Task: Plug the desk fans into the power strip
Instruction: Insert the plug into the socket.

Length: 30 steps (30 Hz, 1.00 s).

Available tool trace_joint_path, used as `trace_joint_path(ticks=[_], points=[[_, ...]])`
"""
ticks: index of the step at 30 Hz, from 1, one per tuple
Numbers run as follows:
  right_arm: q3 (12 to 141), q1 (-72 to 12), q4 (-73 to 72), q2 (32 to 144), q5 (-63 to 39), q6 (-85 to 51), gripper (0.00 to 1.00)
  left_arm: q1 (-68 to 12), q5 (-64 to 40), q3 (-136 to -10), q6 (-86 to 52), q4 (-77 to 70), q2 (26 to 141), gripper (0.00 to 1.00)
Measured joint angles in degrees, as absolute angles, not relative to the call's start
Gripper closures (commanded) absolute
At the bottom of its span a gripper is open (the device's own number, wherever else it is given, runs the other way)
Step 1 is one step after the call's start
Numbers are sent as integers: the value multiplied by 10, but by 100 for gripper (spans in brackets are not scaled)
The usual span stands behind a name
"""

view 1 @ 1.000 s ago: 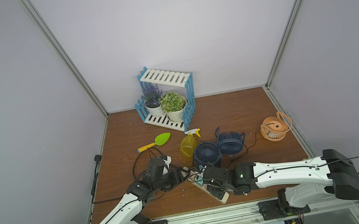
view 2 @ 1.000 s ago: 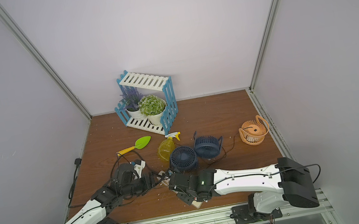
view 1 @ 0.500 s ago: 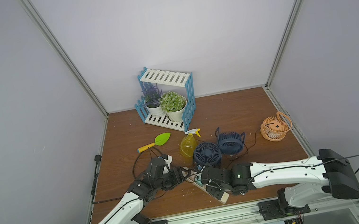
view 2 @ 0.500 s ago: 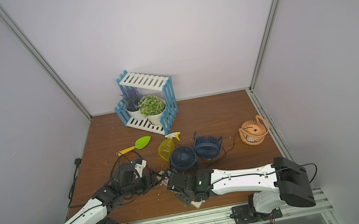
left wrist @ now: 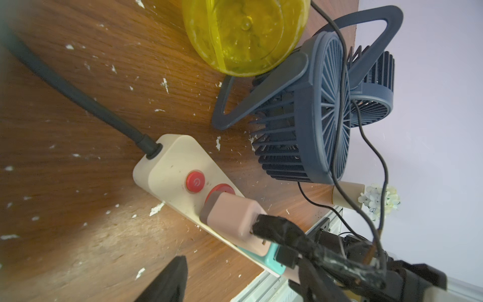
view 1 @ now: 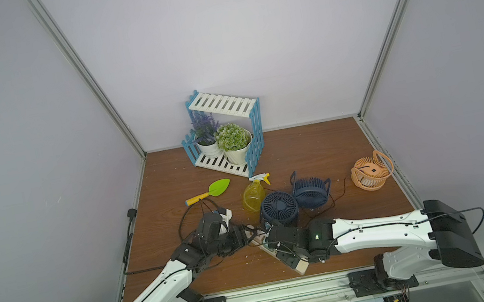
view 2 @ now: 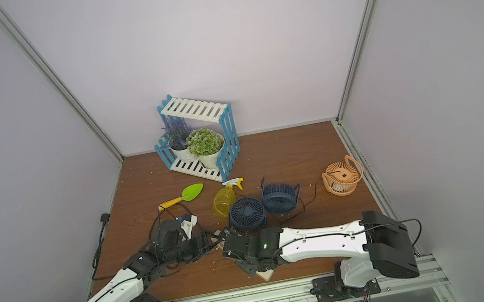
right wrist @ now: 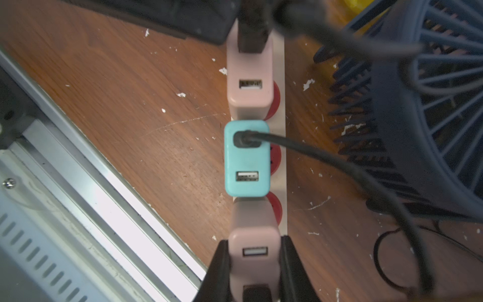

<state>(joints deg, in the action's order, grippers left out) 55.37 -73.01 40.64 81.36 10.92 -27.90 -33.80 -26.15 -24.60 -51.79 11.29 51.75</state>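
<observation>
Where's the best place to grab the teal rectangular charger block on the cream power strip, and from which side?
I'd pinch the teal charger block across its two long flat sides, coming down onto its face. Pink adapter blocks crowd both ends, and a black cable leaves one port, so grip nearer the empty port.

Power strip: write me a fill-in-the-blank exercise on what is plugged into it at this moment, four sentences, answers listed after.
1. On the power strip, the middle adapter is coloured ____.
2. The right gripper is shut on the gripped adapter, which is coloured ____.
3. The small round button at the strip's cord end is ____.
4. The cable plugged into the middle adapter is ____.

Missing words: teal; pink; red; black.
</observation>
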Motion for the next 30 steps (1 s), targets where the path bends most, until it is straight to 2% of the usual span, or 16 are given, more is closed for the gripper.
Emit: trace_joint_path(ticks=[13,21,30], points=[[545,-769,403,842,151,-305,100,-338,-262,-246,-518,114,515,32],[542,-731,382,865,107,-305,100,-338,-262,-246,-515,113,516,32],[515,-743,356,847,123,-330,100,-338,-263,-246,-512,113,516,32]])
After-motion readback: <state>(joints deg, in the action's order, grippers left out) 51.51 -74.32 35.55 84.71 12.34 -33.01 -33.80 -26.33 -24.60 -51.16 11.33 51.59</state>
